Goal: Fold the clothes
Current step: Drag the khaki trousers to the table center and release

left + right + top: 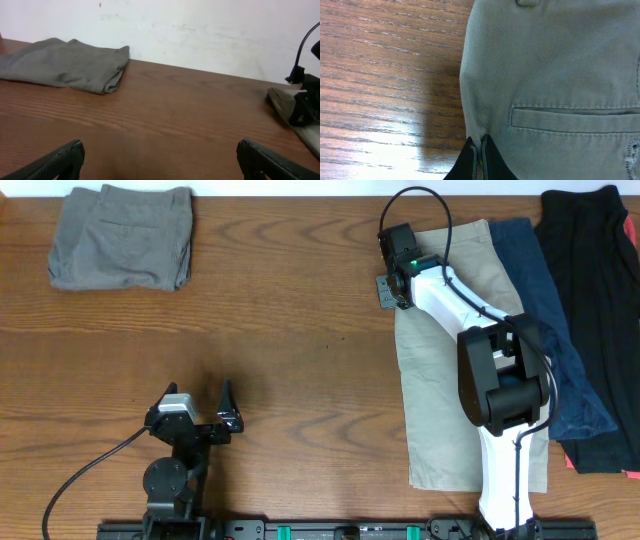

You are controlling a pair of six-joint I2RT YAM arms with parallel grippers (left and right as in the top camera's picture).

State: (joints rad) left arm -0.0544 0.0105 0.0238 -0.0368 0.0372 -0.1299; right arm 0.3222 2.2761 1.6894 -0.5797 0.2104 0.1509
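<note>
**Inspector:** Jaws first. How do they stand?

**Onlooker:** On the right gripper they are pressed together, pinching the left edge of the khaki shorts, just beside the back pocket. On the left gripper they stand wide apart, holding nothing, raised over the table.

**Inspector:** Edges and room?

**Onlooker:** The khaki shorts lie flat on the right side, with the right arm stretched over them. The pinch is near their far-left corner. A navy garment lies against their right side, and a black garment lies beyond that, by the table's right edge. Folded grey shorts sit at the far left, well apart from both grippers. Bare wood runs from the khaki edge across to the left gripper.
</note>
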